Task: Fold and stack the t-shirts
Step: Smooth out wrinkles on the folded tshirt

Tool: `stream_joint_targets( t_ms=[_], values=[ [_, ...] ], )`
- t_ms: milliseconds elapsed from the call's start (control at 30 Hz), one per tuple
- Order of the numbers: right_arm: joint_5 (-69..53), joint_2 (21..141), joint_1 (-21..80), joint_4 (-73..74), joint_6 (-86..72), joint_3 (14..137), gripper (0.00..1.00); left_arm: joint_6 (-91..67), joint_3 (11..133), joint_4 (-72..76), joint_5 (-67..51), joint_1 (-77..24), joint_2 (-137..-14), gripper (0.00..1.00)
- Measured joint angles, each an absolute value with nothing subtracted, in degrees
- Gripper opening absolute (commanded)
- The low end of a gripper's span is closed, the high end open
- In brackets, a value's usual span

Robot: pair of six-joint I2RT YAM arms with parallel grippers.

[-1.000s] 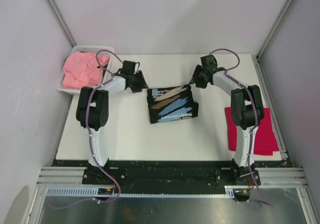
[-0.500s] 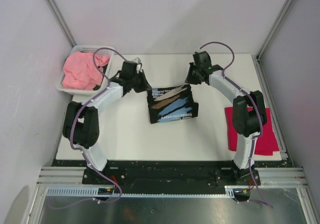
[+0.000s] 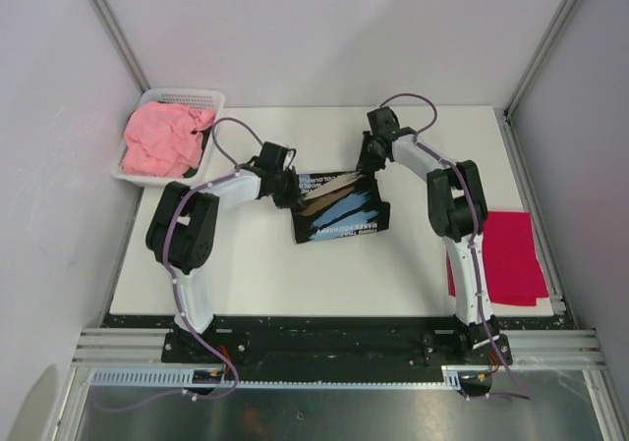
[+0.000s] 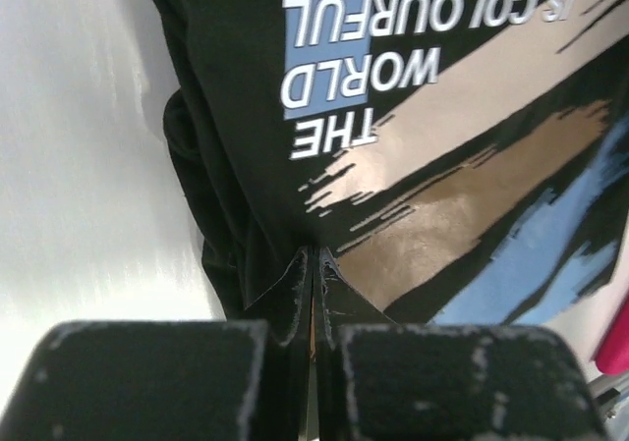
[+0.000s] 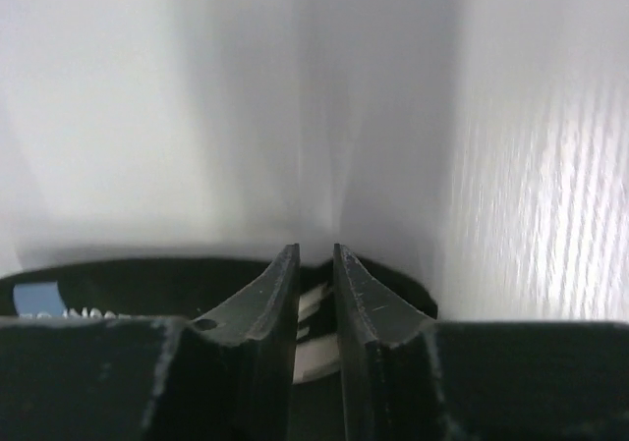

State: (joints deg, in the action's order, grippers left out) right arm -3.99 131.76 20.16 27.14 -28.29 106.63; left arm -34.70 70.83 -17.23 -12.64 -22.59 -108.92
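The black t-shirt (image 3: pixel 339 205) with a tan-and-blue print lies folded at the table's middle. My left gripper (image 3: pixel 288 188) is at its far left corner. In the left wrist view that gripper (image 4: pixel 314 256) is shut, its tips over the print of the black t-shirt (image 4: pixel 432 166). My right gripper (image 3: pixel 369 162) is at the far right corner. Its jaws (image 5: pixel 315 254) stand nearly together with the black t-shirt's (image 5: pixel 118 284) fold between them. A salmon pink t-shirt (image 3: pixel 162 138) lies crumpled in the basket. The crimson red t-shirt (image 3: pixel 513 254) lies flat at the right edge.
The white mesh basket (image 3: pixel 187 97) stands at the table's far left corner. Grey walls with metal posts close in both sides and the back. The white table (image 3: pixel 256 274) shows bare in front of the black t-shirt.
Both arms have swung inward onto the black t-shirt's far corners. Both grippers have closed there, the left fully and the right to a narrow gap.
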Motion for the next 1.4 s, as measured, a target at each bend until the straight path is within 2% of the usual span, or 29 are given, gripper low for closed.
stream_joint_targets(
  t_ms=[200,500,667,900,1133,1400],
  values=[
    [-4.97,136.94,19.51,29.45,-27.24,114.41,0.42,-34.61,71.37,-17.1,-12.56,-22.59,-111.59,0.0],
    [-3.86,134.52,19.11,33.32,-26.7,114.28,0.46,-34.48,74.54,-18.17,-12.14,-22.31,-111.59,0.0],
    [-3.75,124.05,19.62,33.98,-27.24,105.6,0.45,-34.5,80.23,-18.02,-12.19,-20.6,-111.77,0.0],
    [-5.5,108.97,21.17,30.94,-29.65,87.29,0.44,-34.44,85.73,-17.21,-11.64,-17.82,-117.25,0.0],
    [-6.74,106.61,23.33,29.08,-30.98,71.99,0.42,-34.28,87.15,-17.26,-11.2,-15.57,-123.44,0.0],
    [-7.25,101.49,23.38,24.01,-32.67,62.39,0.41,-33.39,87.81,-17.47,-11.2,-14.83,-123.92,0.0]
  ],
)
